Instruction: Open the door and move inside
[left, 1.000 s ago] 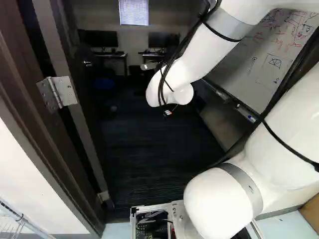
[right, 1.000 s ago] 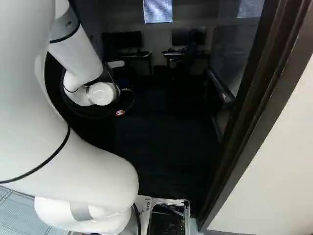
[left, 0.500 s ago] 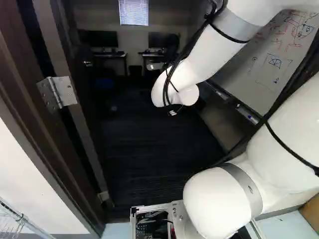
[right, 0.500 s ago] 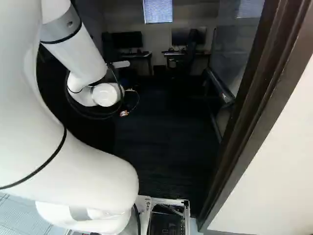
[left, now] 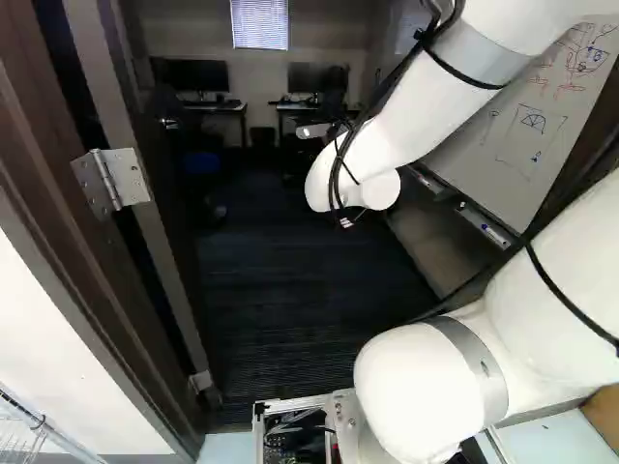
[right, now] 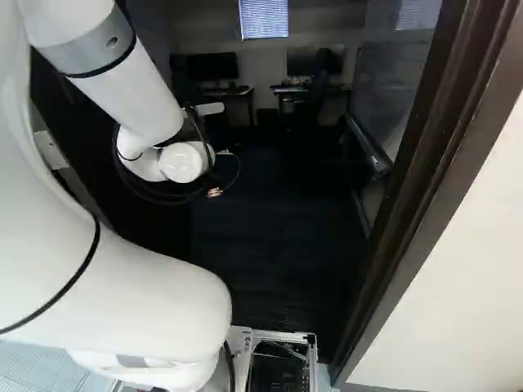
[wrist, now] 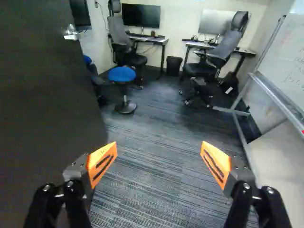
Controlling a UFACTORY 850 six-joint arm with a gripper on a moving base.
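Forearm (left: 416,111) shifted rightward, gripper (wrist: 159,143) spread wide, open door (wrist: 47,109) beside it

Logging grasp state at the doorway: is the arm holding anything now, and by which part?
Nothing held. The gripper is open, with only carpet showing between its pads; the door is beside it, not between them.

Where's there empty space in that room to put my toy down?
The carpet ahead of the open gripper looks bare, between the door, the blue stool and the whiteboard. Farther back it's crowded: chairs, desks and a bin.
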